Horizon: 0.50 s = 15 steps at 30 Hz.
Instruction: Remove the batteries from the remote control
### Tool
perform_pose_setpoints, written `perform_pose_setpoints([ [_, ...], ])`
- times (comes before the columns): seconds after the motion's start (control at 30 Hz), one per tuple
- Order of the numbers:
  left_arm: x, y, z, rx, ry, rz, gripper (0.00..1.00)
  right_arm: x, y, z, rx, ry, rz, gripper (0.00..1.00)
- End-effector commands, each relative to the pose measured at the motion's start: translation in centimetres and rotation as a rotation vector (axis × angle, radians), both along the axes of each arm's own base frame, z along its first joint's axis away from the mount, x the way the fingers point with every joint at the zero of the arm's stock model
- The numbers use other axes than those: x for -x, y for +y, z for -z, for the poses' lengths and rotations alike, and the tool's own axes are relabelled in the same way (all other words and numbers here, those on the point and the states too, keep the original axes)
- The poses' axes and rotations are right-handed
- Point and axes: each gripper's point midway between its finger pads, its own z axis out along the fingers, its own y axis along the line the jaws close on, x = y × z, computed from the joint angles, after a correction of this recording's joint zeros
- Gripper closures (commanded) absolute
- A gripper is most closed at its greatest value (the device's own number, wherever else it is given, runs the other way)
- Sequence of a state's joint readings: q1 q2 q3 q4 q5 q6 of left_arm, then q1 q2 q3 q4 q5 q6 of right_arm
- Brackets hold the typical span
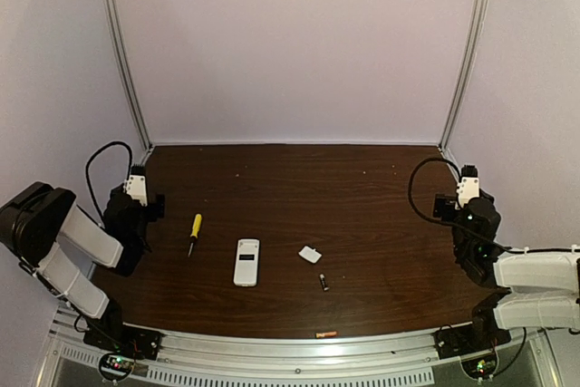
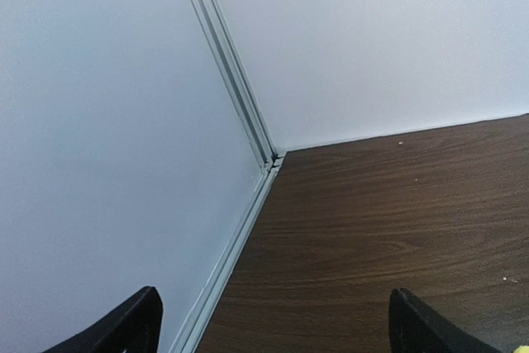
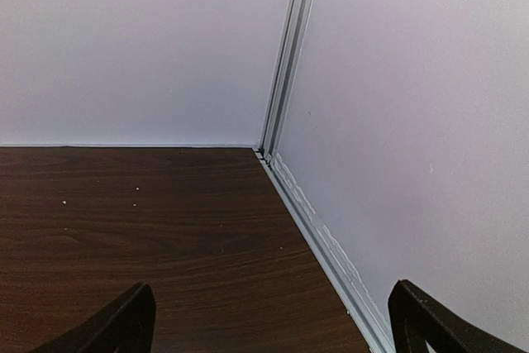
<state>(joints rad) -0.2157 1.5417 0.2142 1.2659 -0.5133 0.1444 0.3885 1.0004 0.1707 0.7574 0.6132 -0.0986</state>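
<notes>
**Well back from the remote: both jaws apart, batteries lying on the table**

Both my pairs of jaws stand wide apart with nothing between them. My left gripper (image 2: 277,324) hangs over the left side of the table (image 1: 272,178). Its camera looks into the far left corner, where a metal rail (image 2: 227,64) runs up between the pale walls. My right gripper (image 3: 277,320) sits at the right side and faces the far right corner.

Well apart from both, around the middle of the table and toward its near edge, the remote control (image 1: 246,262) lies flat with its dark window up. The dark battery (image 1: 323,283) lies on the wood to the right of the remote's near end, not touching it. The orange battery (image 1: 326,334) lies closer to me, at the table's near edge. A small white cover piece (image 1: 310,255) rests just behind the dark battery, and a yellow-handled screwdriver (image 1: 194,231) lies left of the remote.
</notes>
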Motion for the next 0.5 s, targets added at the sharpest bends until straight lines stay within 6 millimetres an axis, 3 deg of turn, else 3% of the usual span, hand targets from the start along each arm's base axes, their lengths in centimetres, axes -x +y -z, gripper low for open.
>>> perform_pose_setpoints([
  [0.0, -0.7, -0.1, -2.1, 0.053, -0.091, 0.053, 0.03, -0.6, -0.1, -0.5, -0.050, -0.079, -0.045, 0.00],
  [0.3, -1.7, 0.3, -1.3, 0.110, -0.049, 0.121, 0.04, -2.5, -0.3, 0.6, -0.025, -0.095, -0.037, 0.00],
  [0.47, -1.9, 1.3, 0.1, 0.153, -0.019, 0.112, 0.04, -3.9, -0.4, 0.9, -0.017, -0.082, -0.049, 0.00],
])
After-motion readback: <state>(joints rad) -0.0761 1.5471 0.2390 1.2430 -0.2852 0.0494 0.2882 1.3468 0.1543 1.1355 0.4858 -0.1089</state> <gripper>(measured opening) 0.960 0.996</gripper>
